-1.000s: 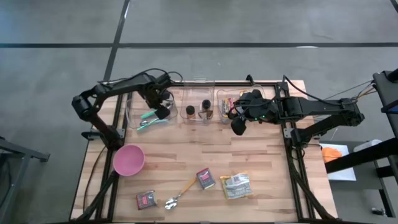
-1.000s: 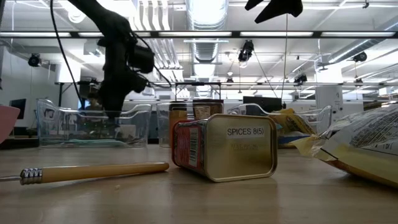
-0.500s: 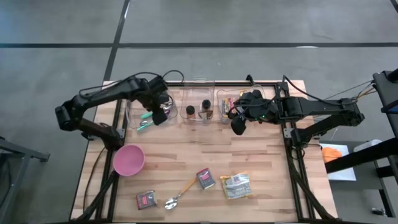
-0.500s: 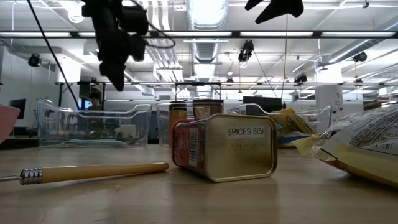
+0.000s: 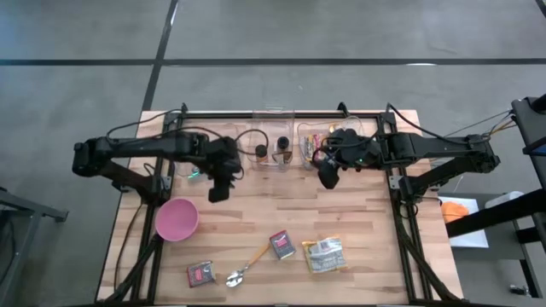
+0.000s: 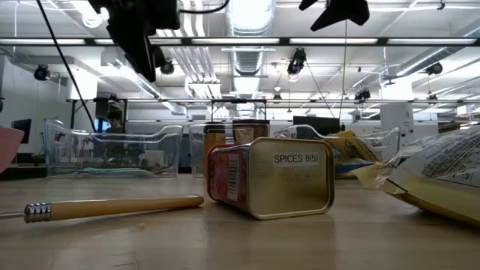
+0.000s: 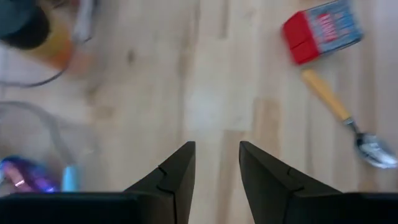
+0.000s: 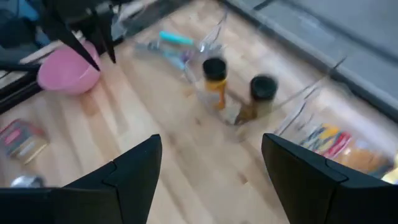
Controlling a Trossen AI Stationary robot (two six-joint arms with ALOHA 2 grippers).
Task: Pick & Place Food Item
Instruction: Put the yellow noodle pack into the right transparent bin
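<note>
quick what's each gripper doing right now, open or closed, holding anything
Left gripper: open, nothing between its fingers, above bare table.
Right gripper: partly open, holding nothing, near the clear bins.

Pale striped wood table (image 5: 367, 213), pink bowl (image 5: 177, 218) at its left edge. Spice tin (image 5: 281, 245) is red with a blue-and-white label, the spoon (image 5: 247, 265) next to it has a yellow-tan handle. Clear bins (image 5: 273, 149) at the back, jars (image 8: 214, 81) inside are amber with black caps.
</note>
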